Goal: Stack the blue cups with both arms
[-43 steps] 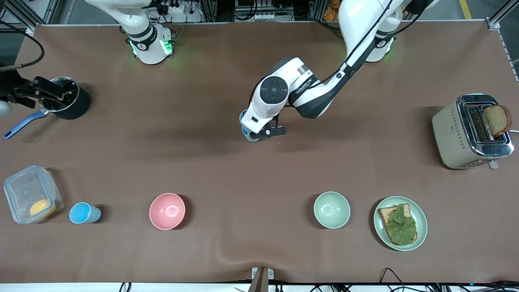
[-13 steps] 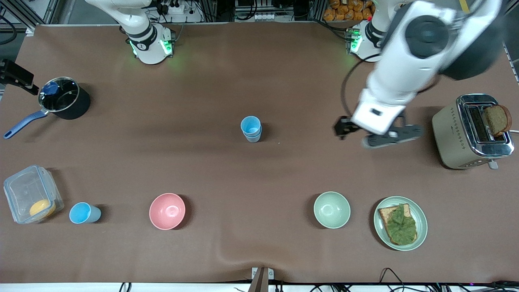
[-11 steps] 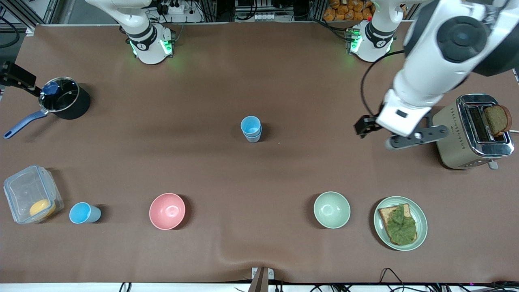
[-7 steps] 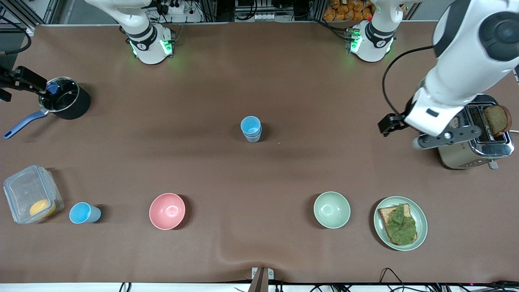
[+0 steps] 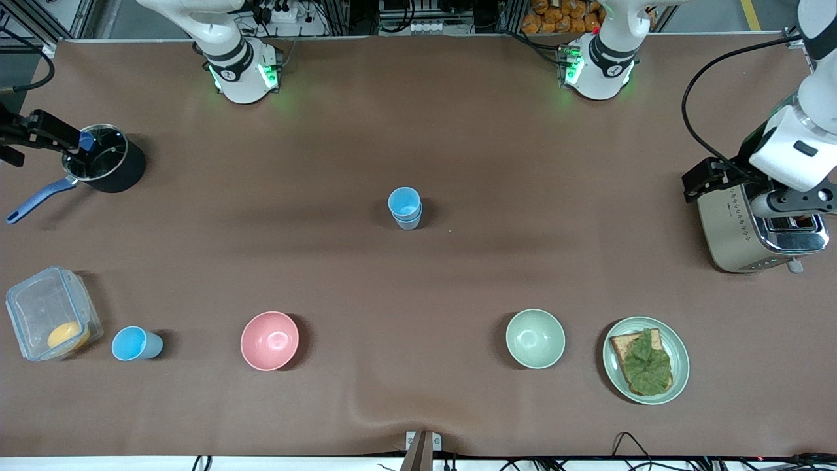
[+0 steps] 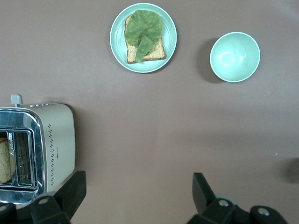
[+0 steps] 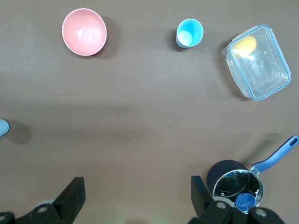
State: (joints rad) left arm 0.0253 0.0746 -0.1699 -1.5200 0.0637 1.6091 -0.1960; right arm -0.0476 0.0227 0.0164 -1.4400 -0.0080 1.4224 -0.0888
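Two blue cups [image 5: 405, 207] stand stacked one in the other at the table's middle, with no gripper near them. A third blue cup [image 5: 135, 343] stands alone beside a clear box, nearer the front camera; it also shows in the right wrist view [image 7: 189, 32]. My left gripper [image 5: 745, 190] is open and empty, up over the toaster [image 5: 739, 222]; in the left wrist view its gripper [image 6: 138, 196] hangs over bare table. My right gripper [image 5: 36, 140] is open and empty beside the black pot [image 5: 104, 160] at the right arm's end; its wrist view shows one finger [image 7: 138, 196] over the pot.
A pink bowl [image 5: 269, 340], a pale green bowl [image 5: 535, 338] and a plate with toast and lettuce [image 5: 645, 360] lie in a row nearest the front camera. A clear box [image 5: 49, 314] holds something yellow. The pot has a blue handle.
My left gripper let go of the stacked cups, rose and swung away toward the toaster at the left arm's end. The right gripper stayed by the pot.
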